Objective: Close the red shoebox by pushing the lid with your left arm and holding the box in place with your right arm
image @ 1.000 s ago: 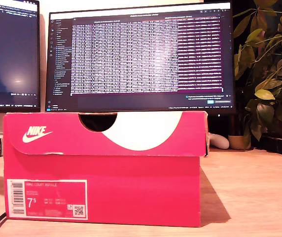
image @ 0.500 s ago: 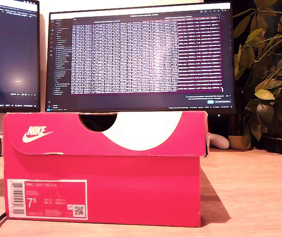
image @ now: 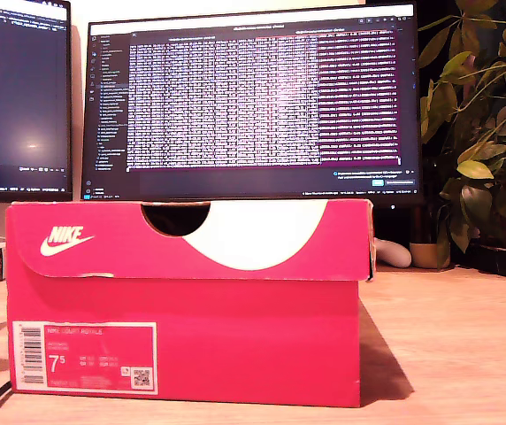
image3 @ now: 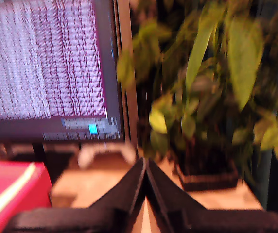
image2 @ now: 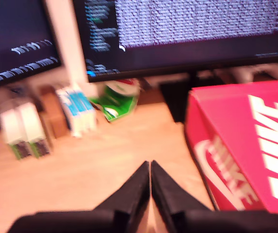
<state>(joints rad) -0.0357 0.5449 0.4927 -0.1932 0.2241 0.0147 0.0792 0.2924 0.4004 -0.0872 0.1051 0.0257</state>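
Shoebox: a red shoebox (image: 182, 354) sits on a wooden desk (image: 465, 354), filling the lower part of the exterior view toward its left, with a short end facing the camera.
Lid: the red lid (image: 191, 239) lies flat on top of the box, its skirt overlapping the box walls; it carries a white logo and a large white curved shape, with a dark half-round cut-out at its upper edge.
Label: a white size sticker (image: 85, 356) sits low on the box end, toward the exterior view's left, printed with a 7 and a small 5.
My first gripper (image2: 150, 167): the 2 black fingers meet at their tips with nothing between them. It hangs over bare desk, just beside the box but apart from it; the lid top (image2: 255, 141) with its white lettering shows alongside.
My second gripper (image3: 145, 164): its 2 black fingers are also pressed together, holding nothing. It is over the desk, with a corner of the box (image3: 12, 194) off to one side, not touching.
Arms: neither arm appears in the exterior view.
Behind the box: 2 lit monitors, a wide one (image: 253, 97) and a second (image: 19, 88) at the exterior view's left.
Plant: a leafy potted plant (image: 483, 133) stands at the exterior view's right.
Clutter: small cartons (image2: 76, 111) and a green packet (image2: 119, 99) lie under the monitors, blurred.
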